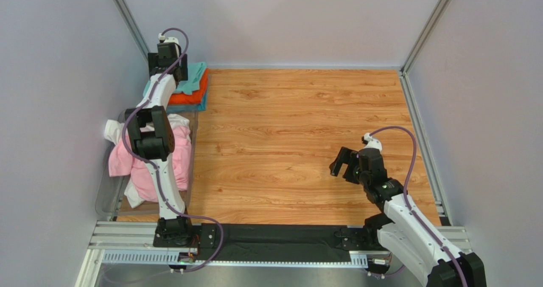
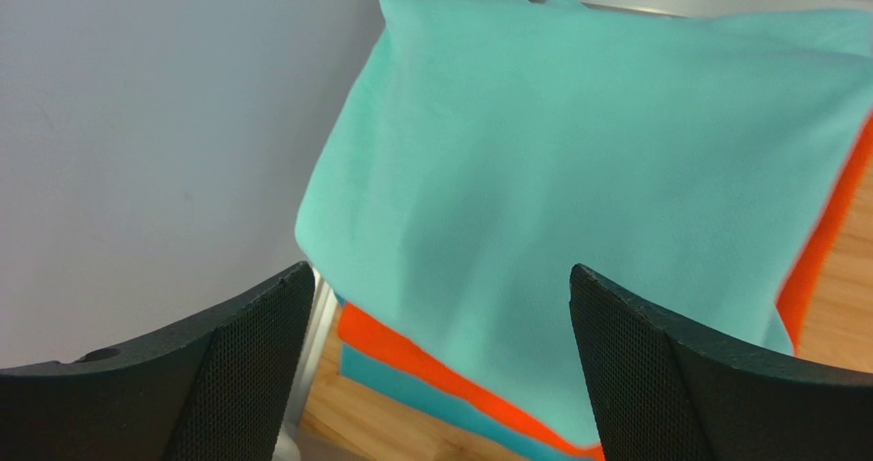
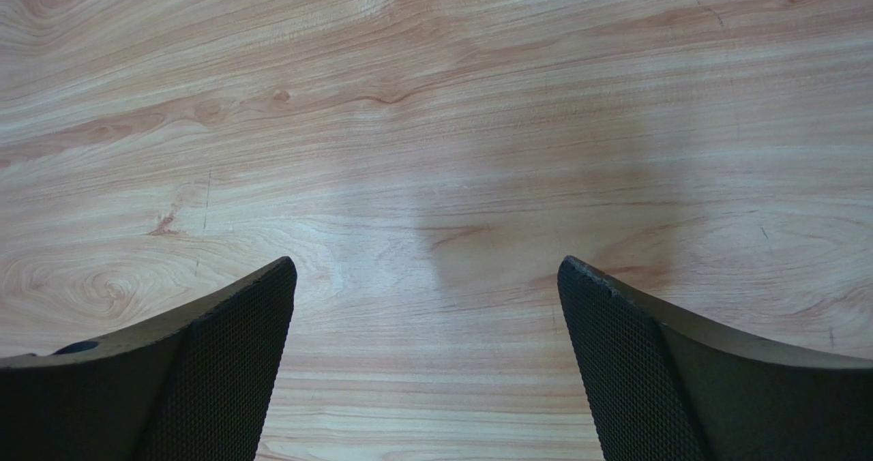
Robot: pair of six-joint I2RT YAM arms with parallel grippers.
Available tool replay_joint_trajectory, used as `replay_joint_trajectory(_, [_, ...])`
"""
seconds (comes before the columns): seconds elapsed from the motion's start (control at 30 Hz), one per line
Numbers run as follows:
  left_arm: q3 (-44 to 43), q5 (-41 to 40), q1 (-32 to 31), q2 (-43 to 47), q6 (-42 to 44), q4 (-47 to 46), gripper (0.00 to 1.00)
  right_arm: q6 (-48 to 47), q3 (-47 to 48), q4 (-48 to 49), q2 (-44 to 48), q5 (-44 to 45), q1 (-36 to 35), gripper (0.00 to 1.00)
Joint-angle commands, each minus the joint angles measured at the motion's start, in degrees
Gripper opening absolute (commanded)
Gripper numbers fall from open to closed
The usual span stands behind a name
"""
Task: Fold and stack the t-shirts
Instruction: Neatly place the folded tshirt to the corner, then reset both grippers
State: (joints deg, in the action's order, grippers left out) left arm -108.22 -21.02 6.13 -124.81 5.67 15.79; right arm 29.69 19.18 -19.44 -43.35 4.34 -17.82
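A folded stack of t-shirts lies at the table's back left corner: a mint-green one (image 1: pixel 196 72) on top, an orange one (image 1: pixel 191 96) under it and a teal-blue one (image 1: pixel 199 107) at the bottom. My left gripper (image 1: pixel 173 69) hovers just over the stack's left edge, open and holding nothing. In the left wrist view the mint-green shirt (image 2: pixel 594 175) fills the space beyond the wide-apart left gripper (image 2: pixel 439 272), with orange (image 2: pixel 430 364) and teal-blue (image 2: pixel 405 389) edges showing below it. My right gripper (image 1: pixel 344 166) is open over bare wood at the right, and nothing is between its fingers (image 3: pixel 425 267).
A clear plastic bin (image 1: pixel 105 201) at the table's left edge holds crumpled pink (image 1: pixel 121 159) and white (image 1: pixel 113 131) t-shirts, partly hidden by my left arm. Grey walls close in the left, back and right sides. A black mat (image 1: pixel 280 242) runs between the arm bases.
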Motion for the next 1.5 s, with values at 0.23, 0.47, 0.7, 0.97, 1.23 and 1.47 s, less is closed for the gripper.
replay_joint_trajectory(0.23, [4.17,1.33,-4.02,4.06,-2.86,2.13,1.0,-0.69,1.92,-0.95,3.8,-0.3,-0.02,1.0])
replay_joint_trajectory(0.47, [3.54,0.87,-5.95,0.1,-3.47,3.81,1.0,-0.69,1.65,-1.3,5.56,0.32,0.07,1.0])
replay_joint_trajectory(0.7, [3.64,5.8,-9.82,-1.83,-5.41,4.07,1.0,-0.6,2.09,-1.21,4.51,0.41,0.07,1.0])
replay_joint_trajectory(0.97, [3.37,7.92,-10.0,-2.45,-7.61,5.48,1.0,-0.6,1.83,-1.21,5.3,0.32,0.07,1.0])
replay_joint_trajectory(1.23, [-1.45,8.44,-10.0,3.43,-10.23,11.0,1.0,-1.04,2.35,-1.91,6.61,-0.03,0.07,1.0])
replay_joint_trajectory(1.47, [1.61,16.08,-10.26,18.36,-20.69,14.61,1.0,-1.22,3.67,-4.02,9.16,-0.82,0.07,1.0])
